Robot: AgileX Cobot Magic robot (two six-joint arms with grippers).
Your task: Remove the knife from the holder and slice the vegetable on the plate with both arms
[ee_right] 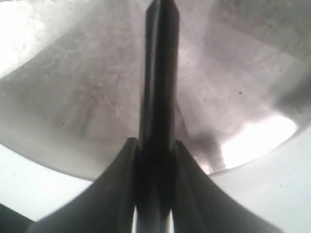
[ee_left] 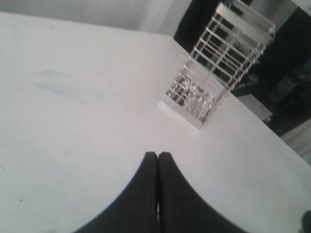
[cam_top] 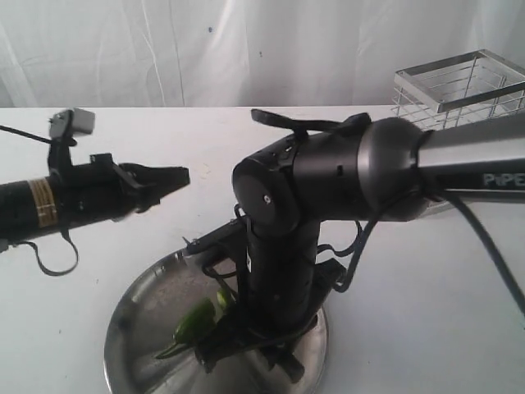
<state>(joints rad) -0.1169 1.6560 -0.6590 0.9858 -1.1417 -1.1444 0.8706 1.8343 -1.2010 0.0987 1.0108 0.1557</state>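
The shiny round plate (cam_top: 123, 328) lies at the table's front, with the green vegetable (cam_top: 195, 320) on its left half. My right arm (cam_top: 279, 246) bends down over the plate, its lower end right beside the vegetable. In the right wrist view my right gripper (ee_right: 155, 143) is shut on the knife (ee_right: 160, 73), whose dark blade runs edge-on out over the plate (ee_right: 73, 97). My left gripper (cam_top: 176, 176) hovers left of the right arm, above the table, shut and empty (ee_left: 158, 155). The wire holder (cam_top: 459, 82) stands at the back right (ee_left: 214, 73).
A white curtain hangs behind the white table. A small grey camera (cam_top: 72, 123) sits on the left arm's wrist. The right arm's cable (cam_top: 492, 246) hangs over the table's right side. Bare tabletop lies between the left gripper and the holder.
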